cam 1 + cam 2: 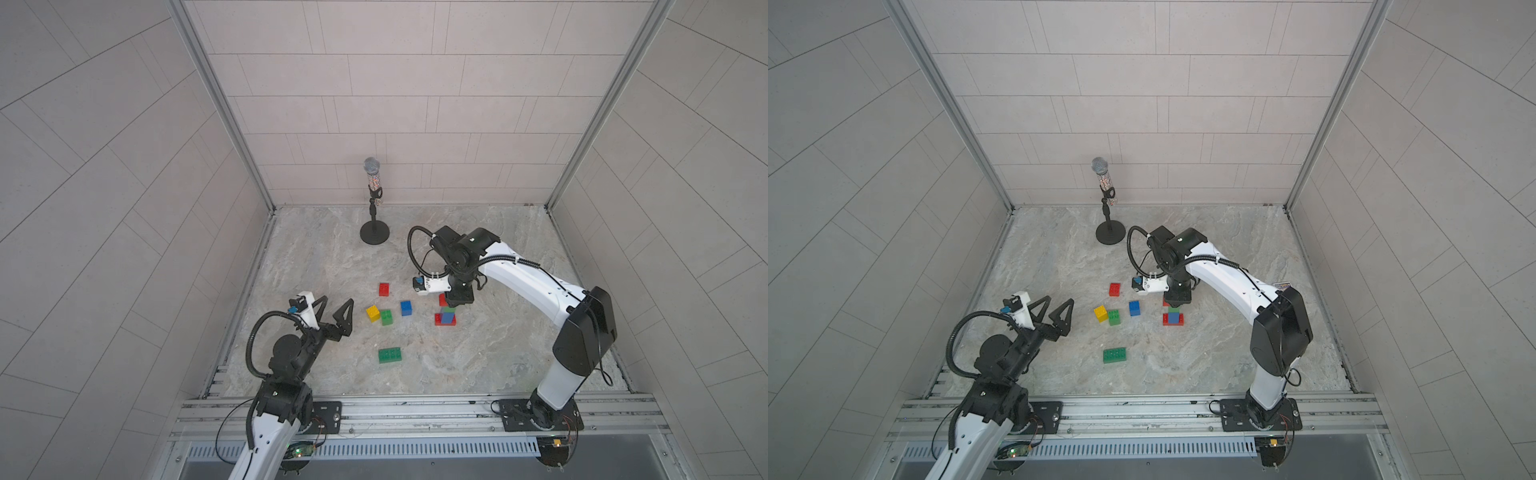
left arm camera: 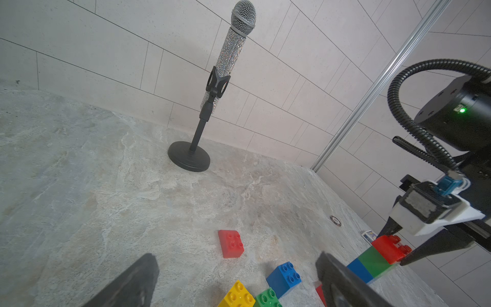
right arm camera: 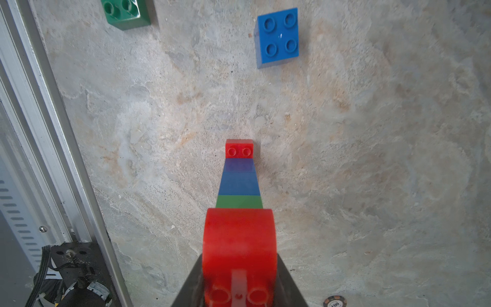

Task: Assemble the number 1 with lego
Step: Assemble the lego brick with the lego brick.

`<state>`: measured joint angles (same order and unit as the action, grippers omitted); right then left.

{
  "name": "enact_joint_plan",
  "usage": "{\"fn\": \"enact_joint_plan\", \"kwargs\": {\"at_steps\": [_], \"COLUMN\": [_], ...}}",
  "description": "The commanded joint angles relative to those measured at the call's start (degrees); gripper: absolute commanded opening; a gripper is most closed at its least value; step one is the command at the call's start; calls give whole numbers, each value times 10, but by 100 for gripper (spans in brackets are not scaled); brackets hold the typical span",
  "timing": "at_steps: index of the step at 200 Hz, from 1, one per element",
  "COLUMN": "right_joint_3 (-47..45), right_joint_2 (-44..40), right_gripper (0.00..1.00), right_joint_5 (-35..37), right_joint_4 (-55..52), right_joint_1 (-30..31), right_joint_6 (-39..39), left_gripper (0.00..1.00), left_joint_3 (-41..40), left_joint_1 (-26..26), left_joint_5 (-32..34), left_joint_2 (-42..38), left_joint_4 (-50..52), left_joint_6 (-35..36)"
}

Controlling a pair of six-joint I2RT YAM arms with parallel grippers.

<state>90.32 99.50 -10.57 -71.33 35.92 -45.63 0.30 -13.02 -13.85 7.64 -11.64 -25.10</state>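
Red brick (image 3: 239, 239), clamped in the right gripper (image 2: 398, 248), was seen touching the green brick (image 3: 239, 202) straight beneath it on the upright stack (image 3: 239, 180); the left gripper (image 1: 337, 300), jaws apart, was kept well away

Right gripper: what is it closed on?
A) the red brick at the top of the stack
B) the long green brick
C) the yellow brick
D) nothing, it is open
A: the right gripper is clamped on either side of the red brick, directly above a green brick. The long green brick and yellow brick lie loose elsewhere.
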Motion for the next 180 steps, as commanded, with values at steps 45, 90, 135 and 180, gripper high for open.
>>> {"fn": "enact_joint_plan", "kwargs": {"at_steps": [45, 90, 135, 180], "right_joint_3": [-55, -81, -104, -108], "right_joint_2": [22, 12, 13, 22], "right_gripper": [0, 0, 0, 0], "right_joint_5": [-23, -19, -25, -26], "right_joint_4": [-24, -9, 2, 8], "right_joint_1": [15, 29, 30, 31], "right_joint_6": [12, 15, 19, 28], "left_gripper": [100, 100, 100, 100], "left_joint_3": [-12, -12, -12, -12], "left_joint_1": [1, 0, 0, 1], "left_joint_5": [3, 3, 2, 1], "left_joint_2": [-3, -3, -3, -3], "left_joint_4": [-3, -3, -3, -3], "left_joint_6": [-5, -5, -4, -5]}}
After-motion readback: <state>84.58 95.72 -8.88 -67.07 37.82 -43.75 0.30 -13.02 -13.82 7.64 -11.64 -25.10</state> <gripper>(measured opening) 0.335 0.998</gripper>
